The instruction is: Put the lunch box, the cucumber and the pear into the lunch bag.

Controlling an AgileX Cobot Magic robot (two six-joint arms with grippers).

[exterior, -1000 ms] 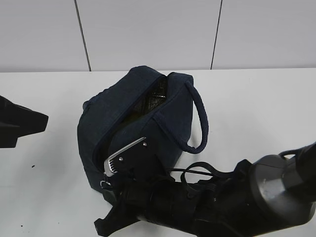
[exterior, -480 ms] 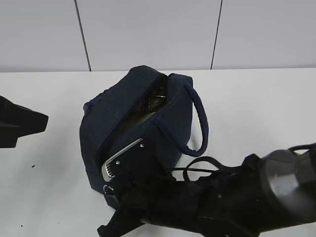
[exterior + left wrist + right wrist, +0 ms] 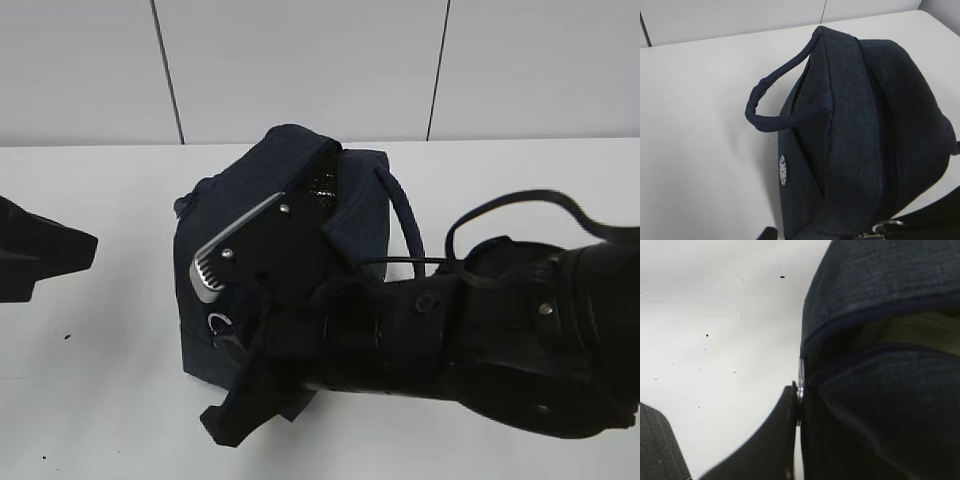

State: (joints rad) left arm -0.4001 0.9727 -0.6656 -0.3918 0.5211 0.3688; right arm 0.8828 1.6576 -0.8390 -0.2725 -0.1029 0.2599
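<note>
One lunch bag (image 3: 290,200) sits on the table, boxy and dark navy, at about 12 o'clock from my right gripper (image 3: 235,330). It has two looped handles: one (image 3: 400,225) hangs off its side at 3 o'clock in the exterior view, the other (image 3: 782,107) shows in my left wrist view, arching out toward 9 o'clock. A small white round logo (image 3: 783,170) marks the bag's side there. The top seam is parted, and through the gap I see a strip of silvery lining (image 3: 322,185) in the exterior view and something pale greenish (image 3: 910,327) in my right wrist view; I cannot tell what it is.

One metal ring pull (image 3: 220,322) hangs at the bag's near end, at 6 o'clock. My right gripper is pressed against that end, with both dark fingers shut on the metal at the seam. The jaws are clamped on the ring.

My left gripper (image 3: 45,255) is well apart from the bag, at 9 o'clock by the frame edge, and its jaw state is not visible.

The table (image 3: 100,370) is plain white with a few tiny dark specks. Behind it stands a pale panelled wall (image 3: 300,60) with two dark vertical seams.
</note>
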